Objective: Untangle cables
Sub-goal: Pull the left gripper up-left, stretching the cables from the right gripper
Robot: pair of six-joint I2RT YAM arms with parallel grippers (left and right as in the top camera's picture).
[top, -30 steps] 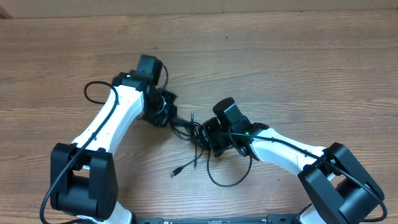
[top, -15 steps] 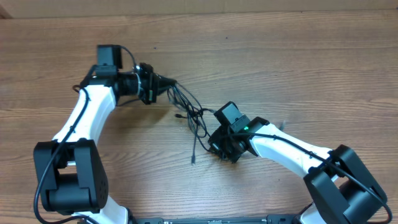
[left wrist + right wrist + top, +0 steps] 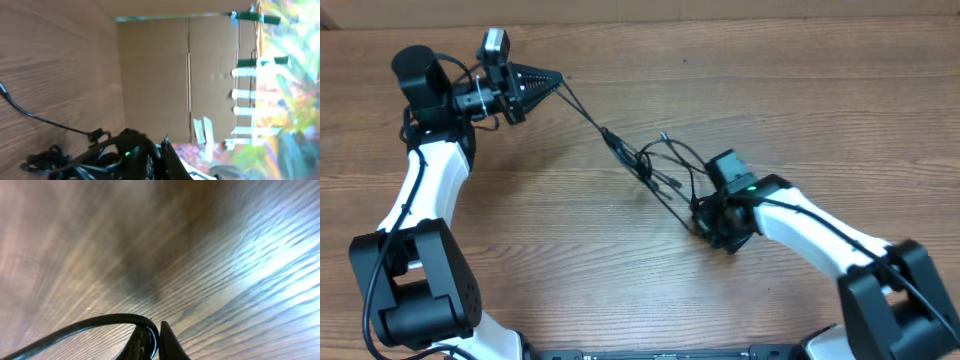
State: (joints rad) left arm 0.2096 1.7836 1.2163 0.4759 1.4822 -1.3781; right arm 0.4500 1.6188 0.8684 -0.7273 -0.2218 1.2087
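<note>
The cables (image 3: 648, 166) form a loose black knot at mid-table, lifted off the wood and strung between both grippers. My left gripper (image 3: 554, 78) is raised at the far left, pointing right, shut on two strands (image 3: 582, 107) that run taut down to the knot. Low over the table right of centre, my right gripper (image 3: 705, 222) is shut on a cable leaving the knot. In the right wrist view the right gripper (image 3: 157, 336) pinches a black cable (image 3: 95, 323) that arcs left. The left wrist view shows my left gripper (image 3: 163, 152) closed, with the cables (image 3: 47, 161) beyond it.
The wooden table (image 3: 800, 100) spreads all around. A cardboard wall (image 3: 720, 8) lines its far edge, and in the left wrist view the cardboard wall (image 3: 155, 75) carries tape strips. The right arm (image 3: 131, 150) with its green light shows there too.
My left arm has swung up and toward the far edge, drawing its strands taut. The right gripper has shifted right with its cable, and the knot has stretched into a long line.
</note>
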